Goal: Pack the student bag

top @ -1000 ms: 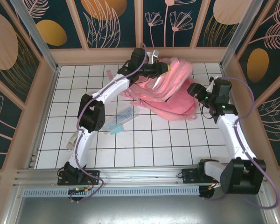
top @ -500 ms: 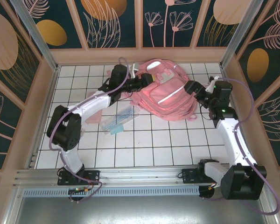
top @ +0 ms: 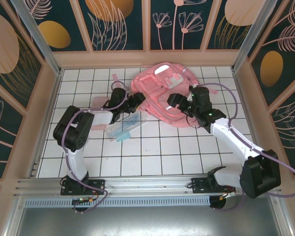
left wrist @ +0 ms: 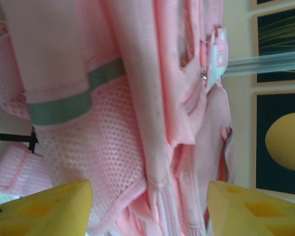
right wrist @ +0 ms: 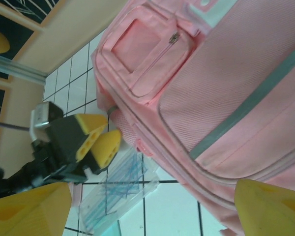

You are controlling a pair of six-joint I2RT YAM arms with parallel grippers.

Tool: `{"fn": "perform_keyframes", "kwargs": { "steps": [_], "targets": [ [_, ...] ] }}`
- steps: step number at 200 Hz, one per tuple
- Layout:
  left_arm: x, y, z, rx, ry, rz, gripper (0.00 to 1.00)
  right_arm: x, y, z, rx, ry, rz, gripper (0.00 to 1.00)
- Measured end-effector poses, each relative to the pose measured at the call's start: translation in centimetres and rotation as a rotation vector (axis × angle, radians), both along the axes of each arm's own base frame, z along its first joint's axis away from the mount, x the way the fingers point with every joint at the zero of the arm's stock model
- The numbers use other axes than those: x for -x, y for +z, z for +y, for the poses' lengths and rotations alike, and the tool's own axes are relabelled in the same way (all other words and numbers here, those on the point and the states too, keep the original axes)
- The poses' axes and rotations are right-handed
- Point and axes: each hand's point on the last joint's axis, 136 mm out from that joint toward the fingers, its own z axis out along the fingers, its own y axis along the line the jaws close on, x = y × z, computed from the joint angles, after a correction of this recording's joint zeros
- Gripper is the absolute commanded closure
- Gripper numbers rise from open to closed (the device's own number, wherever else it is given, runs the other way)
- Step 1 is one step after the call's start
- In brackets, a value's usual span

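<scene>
Nearest: clear flat pouch [top: 125, 126] with blue contents, lying on the white-tiled table [top: 152, 152], not yet packed.

Next, the left gripper [right wrist: 99, 138]: yellow fingers parted, nothing between them, tips just beside the bag's left edge. Over the front panel, the right gripper [top: 173, 100]: fingers spread wide, empty.

Far middle of the table, near the back wall: the student bag [top: 162, 88], lying flat, front up.

Judged step: getting the bag open. Advice: left pinches a stitched seam, not the mesh side panel [left wrist: 103, 147], which looks stretchy; right goes for the zip pull [right wrist: 174, 36].

Fabric is soft, limp woven pink. Also a grey strip [right wrist: 246, 105] and a boxy zipped pocket [right wrist: 147, 54].
</scene>
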Motion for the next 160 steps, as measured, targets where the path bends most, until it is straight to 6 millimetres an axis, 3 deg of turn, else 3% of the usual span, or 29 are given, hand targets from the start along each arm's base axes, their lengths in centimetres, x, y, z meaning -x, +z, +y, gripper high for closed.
{"fn": "perform_keyframes", "kwargs": {
  "steps": [31, 67, 94, 123, 135, 160],
  "targets": [
    [-0.7, -2.2, 0.0, 0.032, 0.048, 0.042, 0.41, 0.9, -0.4, 2.0, 0.025, 0.03, 0.001, 0.15],
    [-0.3, -2.4, 0.7, 0.015, 0.07, 0.042, 0.37, 2.4, -0.8, 5.2, 0.031, 0.09, 0.013, 0.15],
    [1.0, -3.5, 1.8, -0.021, 0.091, 0.068, 0.35, 3.5, -2.5, 7.8, 0.041, 0.147, 0.049, 0.16],
    [0.3, -3.7, 1.4, -0.013, 0.092, 0.067, 0.4, 3.9, -4.3, 9.7, 0.047, 0.183, 0.075, 0.21],
    [-0.7, -3.6, 0.9, 0.0, 0.092, 0.061, 0.51, 3.9, -4.8, 10.2, 0.045, 0.192, 0.079, 0.23],
    [-2.4, -3.9, -0.2, 0.027, 0.09, 0.055, 0.95, 3.8, -5.5, 11.3, 0.031, 0.213, 0.075, 0.25]
  ]
}}
